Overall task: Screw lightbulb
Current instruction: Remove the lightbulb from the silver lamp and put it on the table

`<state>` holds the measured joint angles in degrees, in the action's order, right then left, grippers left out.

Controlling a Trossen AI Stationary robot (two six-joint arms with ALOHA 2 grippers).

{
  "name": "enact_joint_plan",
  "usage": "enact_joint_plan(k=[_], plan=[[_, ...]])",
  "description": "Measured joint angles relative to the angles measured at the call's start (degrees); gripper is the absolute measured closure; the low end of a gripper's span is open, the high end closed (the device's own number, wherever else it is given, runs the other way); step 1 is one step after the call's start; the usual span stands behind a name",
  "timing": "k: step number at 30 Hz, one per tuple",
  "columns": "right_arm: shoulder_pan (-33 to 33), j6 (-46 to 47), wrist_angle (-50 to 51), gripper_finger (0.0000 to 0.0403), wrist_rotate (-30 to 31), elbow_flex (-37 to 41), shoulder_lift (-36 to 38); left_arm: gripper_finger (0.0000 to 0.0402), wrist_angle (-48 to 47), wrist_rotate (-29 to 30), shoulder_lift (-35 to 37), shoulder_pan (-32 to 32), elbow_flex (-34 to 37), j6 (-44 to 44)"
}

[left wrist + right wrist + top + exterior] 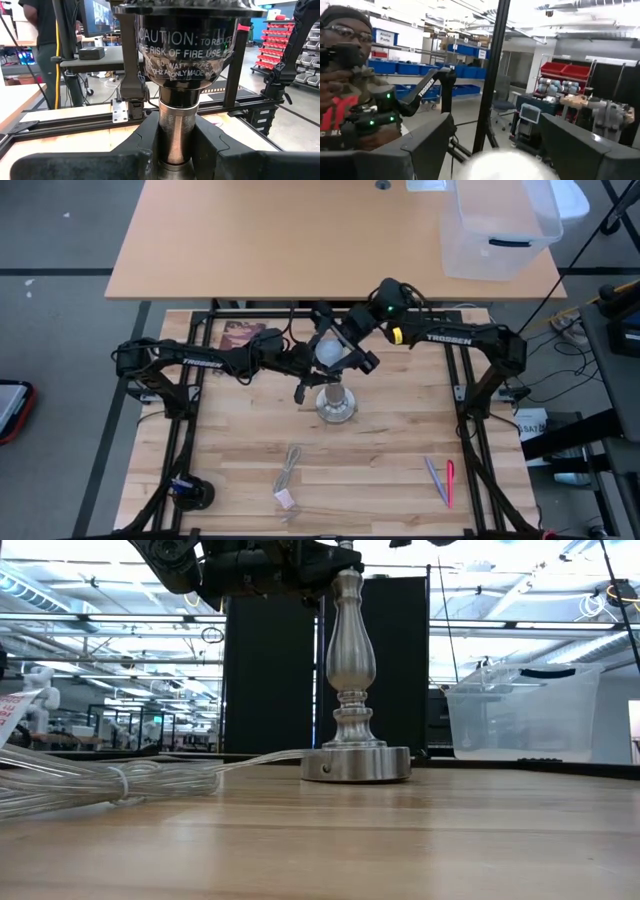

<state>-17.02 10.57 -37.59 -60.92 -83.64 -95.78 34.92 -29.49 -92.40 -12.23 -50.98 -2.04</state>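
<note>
The left pincer point(175, 150) was clamped on the metal post of the lamp stand point(336, 405), its 2 dark fingers point(220, 145) pressed against either side of the post just below the black socket point(182, 45) (the socket bore a printed caution label). The right pincer point(497, 145) sat directly above, its fingers point(427, 142) spread apart on either side of the lightbulb point(327, 353), which showed as a white rounded globe between them; whether the fingers actually touched the glass could not be told. The lightbulb sat at the top of the lamp stand, over the socket, near the middle of the wooden bench point(400, 450).

From above, both arms met over the stand, the left reaching in from the left side and the right from the right. At bench height, the stand's round silver base point(355, 762) rested flat on the wood, and a clear cord point(110, 780) lay coiled beside it. Nearer the front edge lay a small pale cable point(288, 478) and 2 pens point(442, 480), well apart from the stand. A clear plastic bin point(497, 225) stood on a second bench behind. A person point(342, 75) was visible in the room beyond.
</note>
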Motion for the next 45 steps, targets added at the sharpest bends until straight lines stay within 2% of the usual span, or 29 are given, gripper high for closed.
enact_joint_plan(k=[9, 12, 16, 18, 21, 25, 27, 31, 32, 36, 41, 45], plan=[[0.0, -1.9, 4.2, 0.0086, 3.6, 0.1, 6.1, 0.0326, 0.1, 1.2, 0.0, 0.0, 0.0, 0.2], [-0.1, -8.5, 13.3, 0.0085, 9.7, 0.1, 9.5, 0.0326, 0.1, 1.4, 0.0, 0.0, 0.0, 0.2], [1.2, -18.3, 26.3, 0.0085, 23.3, 0.2, 13.4, 0.0326, 0.1, 1.7, 0.0, 0.0, 0.0, 0.2], [2.3, -20.6, 29.8, 0.0085, 28.0, 0.2, 14.6, 0.0326, 0.1, 1.9, 0.0, 0.0, 0.0, 0.2], [4.4, -21.6, 32.0, 0.0085, 32.1, 0.2, 15.4, 0.0326, 0.3, 2.3, 0.0, 0.0, 0.0, 0.1], [7.8, -21.1, 32.4, 0.0085, 33.9, 0.2, 15.5, 0.0326, 0.6, 2.4, 0.0, -0.2, 0.0, 0.1], [10.1, -21.5, 33.6, 0.0085, 41.0, 0.2, 15.6, 0.0326, 0.6, 2.4, 0.0, -0.3, 0.0, 0.1], [15.6, -26.9, 36.0, 0.0085, 62.8, 0.2, 15.3, 0.0326, 0.5, 2.4, 0.0, -0.3, 0.0, 0.1], [16.9, -27.9, 35.7, 0.0085, 66.6, 0.2, 15.3, 0.0326, 0.5, 2.4, 0.0, -0.3, 0.0, 0.1], [22.1, -30.5, 35.3, 0.0085, 76.8, 0.2, 15.1, 0.0326, 0.5, 2.4, 0.0, -0.3, 0.0, 0.0], [26.5, -30.9, 35.4, 0.0085, 92.5, 0.2, 13.8, 0.0326, 0.5, 2.4, 0.0, -0.3, 0.0, 0.0], [27.5, -29.3, 34.6, 0.0085, 99.4, 0.2, 11.1, 0.0326, 0.5, 2.4, 0.0, -0.3, 0.0, 0.0]])
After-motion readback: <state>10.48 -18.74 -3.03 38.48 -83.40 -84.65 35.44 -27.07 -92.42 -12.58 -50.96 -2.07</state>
